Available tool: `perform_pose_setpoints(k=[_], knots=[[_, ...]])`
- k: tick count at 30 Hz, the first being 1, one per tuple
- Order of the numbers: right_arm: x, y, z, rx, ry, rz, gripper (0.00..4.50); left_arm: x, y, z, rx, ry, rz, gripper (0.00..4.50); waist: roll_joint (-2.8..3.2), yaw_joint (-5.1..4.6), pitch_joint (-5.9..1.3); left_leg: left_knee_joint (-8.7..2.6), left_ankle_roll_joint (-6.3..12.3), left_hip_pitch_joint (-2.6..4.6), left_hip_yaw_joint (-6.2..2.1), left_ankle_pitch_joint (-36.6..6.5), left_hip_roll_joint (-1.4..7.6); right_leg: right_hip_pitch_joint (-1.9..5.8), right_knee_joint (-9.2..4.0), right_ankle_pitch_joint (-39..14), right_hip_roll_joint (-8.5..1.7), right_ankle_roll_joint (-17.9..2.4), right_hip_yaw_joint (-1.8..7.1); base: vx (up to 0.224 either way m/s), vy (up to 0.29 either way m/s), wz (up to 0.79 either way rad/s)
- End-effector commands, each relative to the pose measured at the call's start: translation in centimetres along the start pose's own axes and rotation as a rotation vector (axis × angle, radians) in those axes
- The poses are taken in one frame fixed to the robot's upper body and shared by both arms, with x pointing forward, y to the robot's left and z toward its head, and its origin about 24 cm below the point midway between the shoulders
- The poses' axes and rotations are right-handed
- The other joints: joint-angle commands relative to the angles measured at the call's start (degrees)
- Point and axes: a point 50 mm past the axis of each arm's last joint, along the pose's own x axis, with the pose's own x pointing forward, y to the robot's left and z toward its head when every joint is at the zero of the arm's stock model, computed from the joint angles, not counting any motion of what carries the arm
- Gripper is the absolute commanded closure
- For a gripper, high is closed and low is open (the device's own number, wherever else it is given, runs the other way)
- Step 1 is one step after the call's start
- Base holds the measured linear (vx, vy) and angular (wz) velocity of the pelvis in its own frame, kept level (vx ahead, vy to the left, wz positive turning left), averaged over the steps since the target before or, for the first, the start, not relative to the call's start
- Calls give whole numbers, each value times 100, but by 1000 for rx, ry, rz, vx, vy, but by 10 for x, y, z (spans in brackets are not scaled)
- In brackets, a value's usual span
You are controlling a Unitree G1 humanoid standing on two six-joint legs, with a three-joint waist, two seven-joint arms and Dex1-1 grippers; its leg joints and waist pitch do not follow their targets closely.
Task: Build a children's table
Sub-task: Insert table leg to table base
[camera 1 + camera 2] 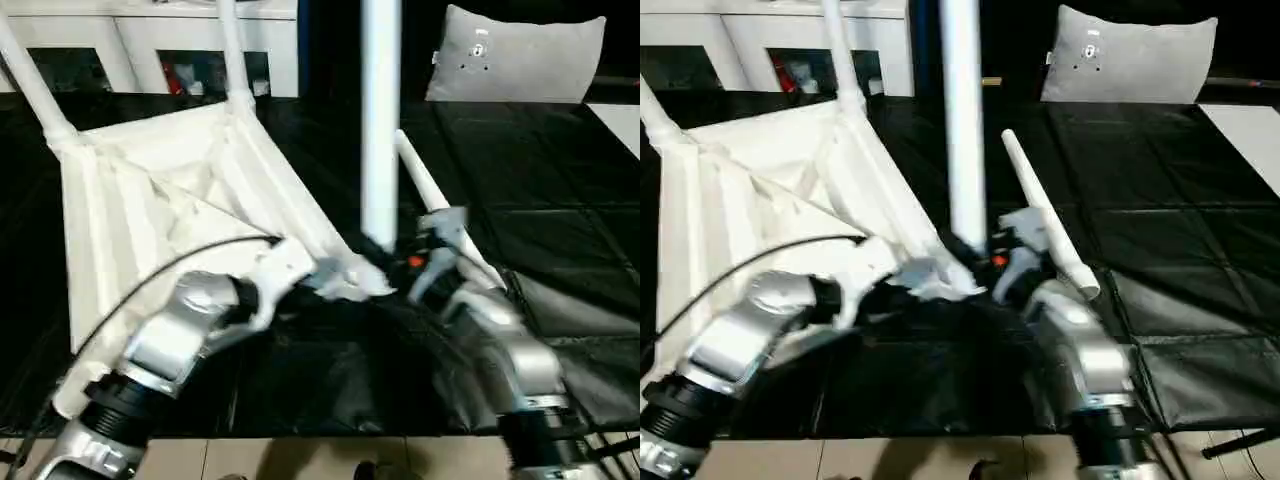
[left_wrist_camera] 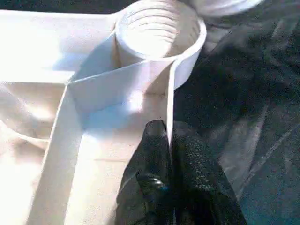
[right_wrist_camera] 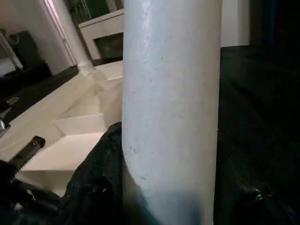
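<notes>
The white table top (image 1: 150,210) lies upside down on the black mat, ribs up. Two legs (image 1: 232,50) stand in its far corner sockets. My left gripper (image 1: 340,282) is shut on the top's near rim (image 2: 169,98), its black fingers (image 2: 150,159) pinching the thin wall just below an empty round socket (image 2: 159,28). Held upright by my right gripper (image 1: 393,255), a third white leg (image 1: 380,120) has its lower end close to that near corner; the fingers (image 3: 98,178) wrap around the tube (image 3: 171,103). Another leg (image 1: 440,210) lies on the mat behind my right gripper.
A grey cushion (image 1: 515,55) leans at the back right. A white cabinet (image 1: 150,40) runs along the back left. The black mat (image 1: 560,180) covers a table, ending above pale tiles (image 1: 330,460) near my body. A black cable (image 1: 150,280) arcs over my left forearm.
</notes>
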Motion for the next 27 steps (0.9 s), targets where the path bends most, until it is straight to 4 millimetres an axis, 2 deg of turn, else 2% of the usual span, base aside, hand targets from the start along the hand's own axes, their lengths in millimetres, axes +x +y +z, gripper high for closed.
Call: perform_pose_setpoints(k=[1, 2, 3, 4, 6, 7, 8, 9, 10, 11, 12, 13, 14, 15, 16, 17, 18, 19, 20, 21, 22, 23, 27], knots=[[-2, 2, 11, -20, -22, 35, 260, -12, 4, 24, 1, -137, -5, 406, -8, 46, -499, -255, 451, -51, 26, 113, 46, 450, -184, 372, -246, -1573, 272, 0, 0, 0], [-3, 1, 12, -30, -20, 34, 260, -14, 5, 28, 1, -166, -4, 395, -25, 55, -529, -218, 580, -57, 33, 334, 34, 445, -139, 768, -247, -1668, 272, 0, 0, 0], [-3, 1, 13, -38, -18, 33, 260, -15, 7, 32, 1, -192, -1, 395, -38, 55, -535, -209, 645, -61, 39, 376, 27, 444, -137, 835, -241, -1701, 265, 0, 0, 0], [-2, 1, 16, -62, -13, 31, 260, -19, 13, 44, -20, -268, 30, 395, -40, 62, -526, -204, 733, -72, 45, 342, 23, 445, -143, 778, -249, -1723, 262, 0, 0, 0], [-2, 1, 16, -67, -13, 34, 260, -20, 15, 47, -31, -291, 41, 395, -35, 90, -533, -189, 772, -68, 53, 283, 35, 436, -148, 602, -261, -1740, 263, 0, 0, 0], [-1, 2, 17, -76, -14, 41, 260, -22, 24, 54, -57, -319, 96, 395, -40, 104, -561, -167, 779, -60, 54, 277, 44, 434, -132, 541, -261, -1742, 263, 0, 0, 0], [-1, 2, 17, -76, -14, 43, 260, -22, 25, 55, -60, -322, 104, 395, -43, 116, -556, -150, 772, -70, 54, 271, 47, 422, -122, 520, -259, -1750, 264, 0, 0, 0], [0, 6, 19, -81, -20, 54, 260, -23, 38, 63, -87, -344, 196, 395, -42, 120, -559, -136, 757, -86, 50, 273, 39, 428, -109, 538, -258, -1749, 268, 0, 0, 0], [2, 9, 20, -81, -25, 63, 260, -25, 52, 71, -116, -362, 293, 395, -46, 116, -548, -119, 733, -87, 63, 158, 20, 402, -122, 443, -234, -1715, 264, 0, 0, 0], [4, 13, 21, -80, -30, 70, 260, -26, 62, 78, -143, -374, 375, 395, -53, 112, -526, -120, 669, -116, 59, -47, -5, 418, -157, 124, -230, -1616, 252, 0, 0, 0], [5, 16, 21, -79, -32, 78, 260, -26, 69, 85, -152, -386, 419, 395, -56, 117, -534, -121, 617, -98, 49, -172, 9, 419, -167, -56, -242, -1564, 246, -70, -1, -8], [6, 18, 21, -79, -30, 84, 260, -25, 71, 90, -152, -394, 429, 395, -83, 99, -537, -127, 511, -139, 26, -275, -8, 462, -187, -362, -250, -1398, 239, -70, -1, -8], [6, 19, 20, -80, -25, 88, 260, -22, 70, 93, -149, -395, 403, 395, -89, 65, -531, -127, 430, -150, 21, -324, -14, 455, -215, -604, -245, -1278, 237, -54, -1, -7], [7, 21, 18, -81, -19, 91, 260, -16, 66, 97, -144, -385, 349, 395, -95, 54, -530, -119, 411, -144, 28, -343, -18, 445, -225, -673, -245, -1256, 247, 0, 0, 0], [7, 21, 18, -81, -17, 91, 260, -14, 64, 97, -137, -376, 331, 367, -68, 64, -538, -115, 405, -117, 37, -334, -10, 412, -238, -747, -247, -1264, 259, 0, 0, 0], [7, 23, 16, -82, -9, 90, 260, -5, 53, 98, -93, -326, 237, 367, -66, 77, -543, -112, 438, -113, 42, -266, -4, 395, -229, -663, -237, -1288, 265, 0, 0, 0], [7, 23, 14, -82, -4, 85, 260, 0, 48, 96, -85, -298, 199, 348, -60, 100, -548, -116, 459, -104, 43, -213, 4, 385, -220, -615, -235, -1293, 266, 0, 0, 0], [6, 23, 14, -81, -3, 83, 260, 2, 46, 95, -89, -290, 193, 345, -41, 153, -564, -105, 484, -66, 57, -150, 20, 355, -192, -429, -234, -1366, 275, 0, 0, 0], [5, 23, 13, -79, -2, 76, 260, 3, 44, 91, -89, -267, 183, 345, -45, 188, -580, -97, 525, -64, 58, -61, 25, 359, -149, -113, -224, -1470, 281, 0, 0, 0], [5, 23, 13, -79, -2, 76, 260, 3, 44, 91, -89, -267, 183, 340, -45, 206, -576, -101, 550, -85, 53, -17, 24, 370, -136, -9, -222, -1490, 276, 0, 0, 0], [2, 23, 11, -72, 1, 61, 260, 6, 43, 78, -92, -201, 175, 329, -41, 249, -579, -96, 566, -79, 55, -32, 25, 365, -134, 58, -226, -1508, 272, 0, 0, 0], [2, 23, 11, -72, 1, 61, 260, 6, 43, 78, -92, -201, 175, 329, 43, 260, -577, -99, 541, -68, 47, -90, 26, 354, -151, 42, -217, -1479, 265, 0, 0, 0], [-3, 23, 8, -64, 10, 40, 260, 4, 40, 53, -97, -115, 174, 299, 0, 277, -568, -128, 385, -71, 37, -381, 24, 377, -176, -316, -226, -1387, 259, 0, 0, 0]])
